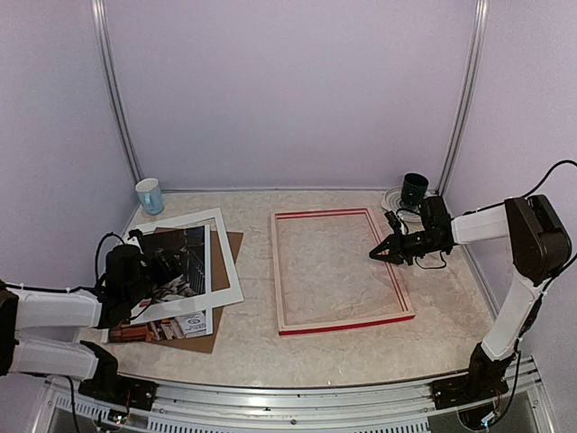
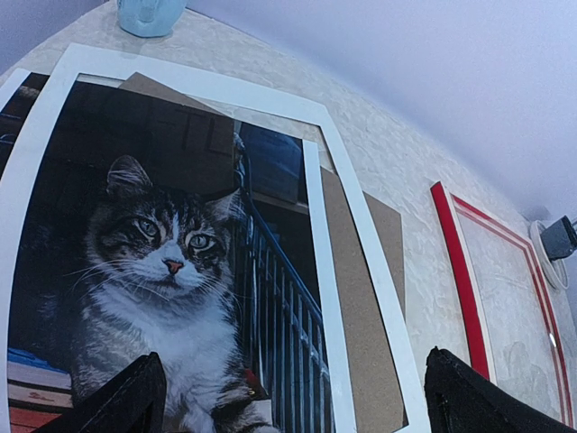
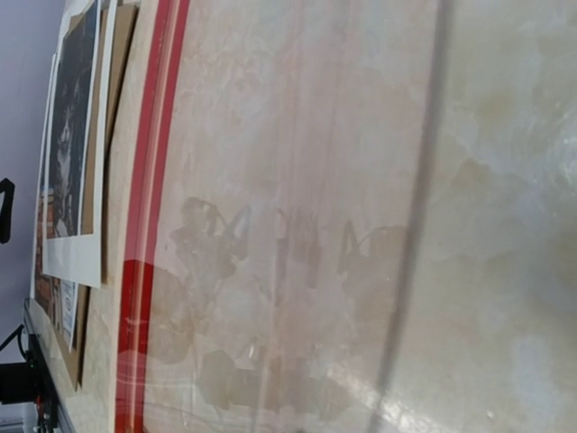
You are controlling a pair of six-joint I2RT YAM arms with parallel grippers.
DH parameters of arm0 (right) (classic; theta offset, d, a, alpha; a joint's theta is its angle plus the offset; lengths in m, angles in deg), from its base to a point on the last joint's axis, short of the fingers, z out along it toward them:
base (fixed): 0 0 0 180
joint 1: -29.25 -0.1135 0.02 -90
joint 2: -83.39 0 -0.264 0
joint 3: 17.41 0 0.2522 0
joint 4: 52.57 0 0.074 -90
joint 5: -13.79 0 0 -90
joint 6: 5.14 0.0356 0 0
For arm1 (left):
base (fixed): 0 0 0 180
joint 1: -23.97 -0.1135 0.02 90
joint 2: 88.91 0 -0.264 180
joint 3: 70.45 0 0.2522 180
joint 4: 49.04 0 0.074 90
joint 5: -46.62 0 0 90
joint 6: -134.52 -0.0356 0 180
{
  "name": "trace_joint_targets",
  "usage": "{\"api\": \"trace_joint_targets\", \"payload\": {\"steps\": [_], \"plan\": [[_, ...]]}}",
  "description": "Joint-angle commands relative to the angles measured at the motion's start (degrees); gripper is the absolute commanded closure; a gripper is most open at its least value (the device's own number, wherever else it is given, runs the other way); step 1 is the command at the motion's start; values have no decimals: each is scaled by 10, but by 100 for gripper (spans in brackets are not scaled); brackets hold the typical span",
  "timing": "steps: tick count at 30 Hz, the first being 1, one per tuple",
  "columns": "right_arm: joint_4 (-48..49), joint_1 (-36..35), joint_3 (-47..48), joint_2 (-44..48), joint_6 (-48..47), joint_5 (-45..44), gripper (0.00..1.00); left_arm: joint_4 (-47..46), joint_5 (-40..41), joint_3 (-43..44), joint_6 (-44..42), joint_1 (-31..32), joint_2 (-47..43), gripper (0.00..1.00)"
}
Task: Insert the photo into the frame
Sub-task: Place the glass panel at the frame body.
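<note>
overlapping the photo [image 1: 176, 257], a white mat [image 1: 227, 260] (brown board [image 1: 215, 327] beneath).

The left arm [image 1: 56, 308] and the right arm [image 1: 485, 223] share smooth white link shells, bulky black joint housings, thin black cables looping loose and black bases, ending in the matte black left pincer [image 2: 293, 374] and right pincer [image 1: 374, 255].
</note>
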State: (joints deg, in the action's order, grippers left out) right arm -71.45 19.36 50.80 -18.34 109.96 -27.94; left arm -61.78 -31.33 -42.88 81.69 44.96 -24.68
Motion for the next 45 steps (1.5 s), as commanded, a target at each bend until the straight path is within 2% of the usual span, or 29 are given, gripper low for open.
{"api": "trace_joint_targets", "payload": {"steps": [1,17,21,25,27,34,45], "plan": [[3,9,-7,21,-6,-4,98,2,6,-5,-5,0,-5,1],[1,9,-12,26,-7,-11,97,3,7,-6,-5,-1,-6,1],[3,9,-12,21,-8,-9,89,3,7,-6,-5,0,-8,1],[5,9,-12,17,-8,-8,84,3,7,-6,-5,-1,-7,1],[-4,9,-9,17,-10,-15,76,2,6,-6,-5,-1,-6,1],[-35,9,1,14,-21,-46,59,1,5,-6,-4,0,-6,1],[-79,9,9,25,-32,-91,55,2,6,-6,-5,0,-4,1]]}}
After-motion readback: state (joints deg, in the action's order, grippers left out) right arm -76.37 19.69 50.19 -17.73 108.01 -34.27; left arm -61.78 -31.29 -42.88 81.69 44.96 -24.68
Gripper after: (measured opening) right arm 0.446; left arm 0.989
